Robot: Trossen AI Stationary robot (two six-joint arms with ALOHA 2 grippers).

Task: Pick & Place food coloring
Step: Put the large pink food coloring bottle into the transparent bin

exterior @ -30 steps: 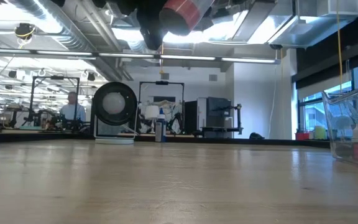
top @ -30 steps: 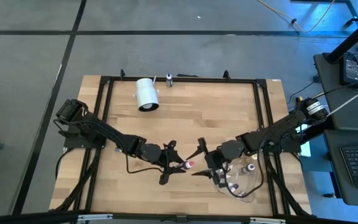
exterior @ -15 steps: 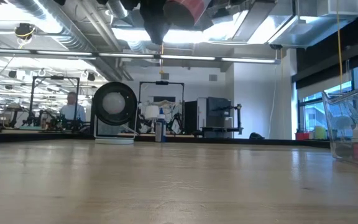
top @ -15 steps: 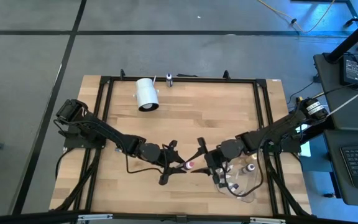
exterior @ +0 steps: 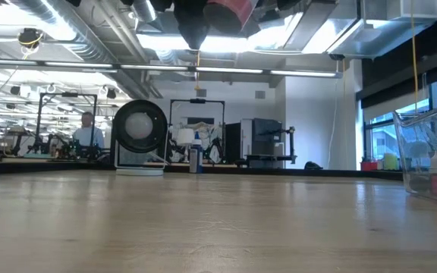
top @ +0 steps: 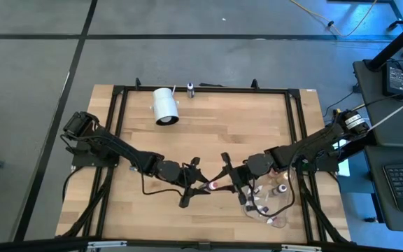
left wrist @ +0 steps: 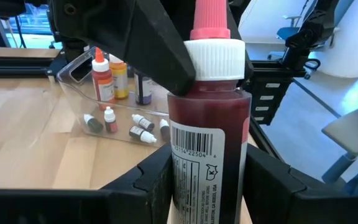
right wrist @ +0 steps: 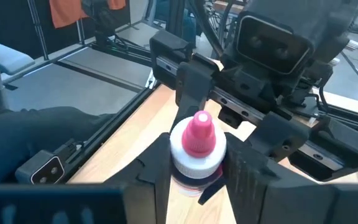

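Closing since the earlier frame, our right gripper (right wrist: 194, 171) now pinches the white cap of the red food coloring bottle (left wrist: 208, 134) whose body our left gripper (left wrist: 207, 180) clamps above mid-table; we judge it light, rigid, slippery, best gripped at the cap's ribs.

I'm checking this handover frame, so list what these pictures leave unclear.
- Low view: the red bottle is cut off by the top edge; both grippers are mostly out of frame.
- High view: the small bottles in the clear container are too small to count or tell colours.
- Right wrist view: the right gripper fingers flank the bottle's white cap; contact is not visible.
- Left wrist view: the bottom edge cuts off the bottle's base.
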